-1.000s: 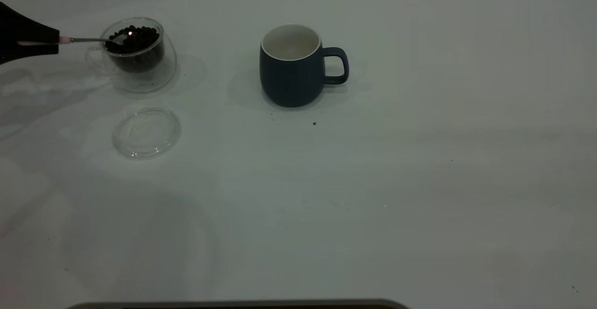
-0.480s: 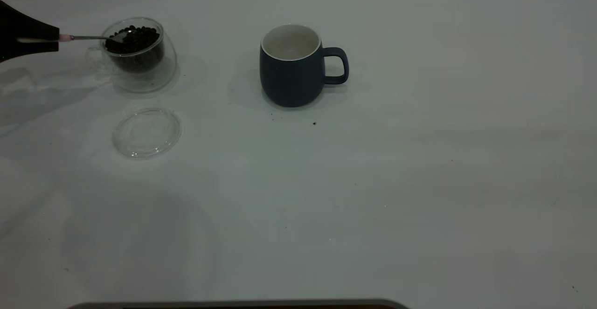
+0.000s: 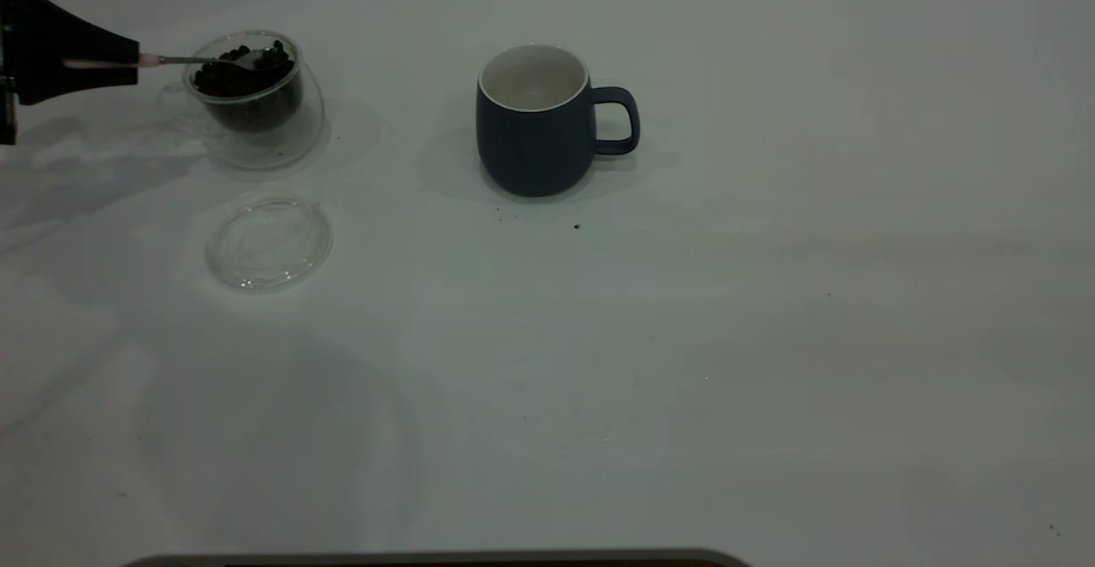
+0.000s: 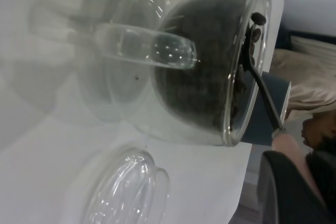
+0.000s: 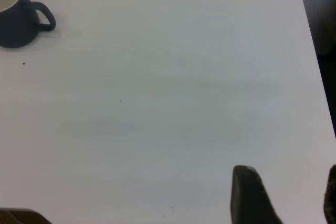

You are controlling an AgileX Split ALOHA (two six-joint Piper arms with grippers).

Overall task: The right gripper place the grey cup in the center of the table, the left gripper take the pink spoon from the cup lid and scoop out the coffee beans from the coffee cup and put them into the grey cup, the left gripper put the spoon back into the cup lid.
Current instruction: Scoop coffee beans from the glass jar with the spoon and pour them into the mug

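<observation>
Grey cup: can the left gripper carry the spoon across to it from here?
Probably yes. Left gripper holds the pink spoon over the coffee cup; bare table lies between it and the open-topped grey cup.

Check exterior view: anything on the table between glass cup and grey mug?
Nothing: bare table between the glass cup and the grey mug in the exterior view.

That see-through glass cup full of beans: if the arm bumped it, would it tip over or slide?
The coffee cup looks rounded and narrow-footed, so it might rock. The coffee beans fill it high, probably adding steadying weight. On the smooth table, a nudge from the pink spoon would likely slide it.
</observation>
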